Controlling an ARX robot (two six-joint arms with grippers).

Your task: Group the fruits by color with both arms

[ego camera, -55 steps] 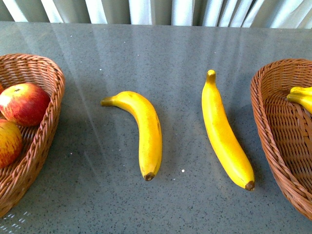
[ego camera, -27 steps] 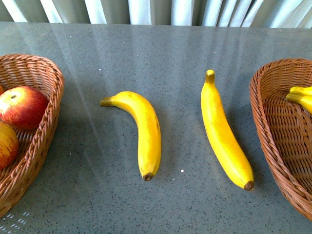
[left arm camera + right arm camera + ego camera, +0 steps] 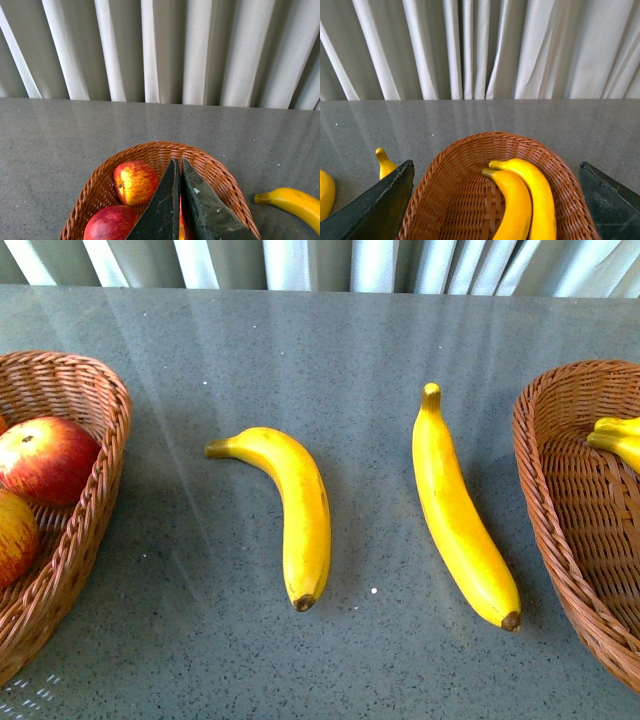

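Note:
Two yellow bananas lie on the grey table: a curved one (image 3: 295, 510) at centre left and a straighter one (image 3: 460, 515) at centre right. At least three red apples (image 3: 45, 458) (image 3: 12, 537) lie in the left wicker basket (image 3: 95, 490). In the left wrist view my left gripper (image 3: 178, 162) is shut and empty above that basket, beside the apples (image 3: 135, 182) (image 3: 110, 223). A red sliver shows between its fingers. My right gripper (image 3: 496, 163) is open above the right basket (image 3: 445, 160), which holds two bananas (image 3: 512, 205) (image 3: 540, 200). Neither arm shows in the front view.
The right basket (image 3: 540, 490) stands at the table's right edge, with banana tips (image 3: 618, 440) showing in it. A pale pleated curtain (image 3: 320, 262) hangs behind the table's far edge. The curved banana's stem (image 3: 292, 202) lies just beside the left basket (image 3: 220, 175).
The apples and the left basket sit very slightly further left in the front view than one second ago. The two bananas on the table have not moved.

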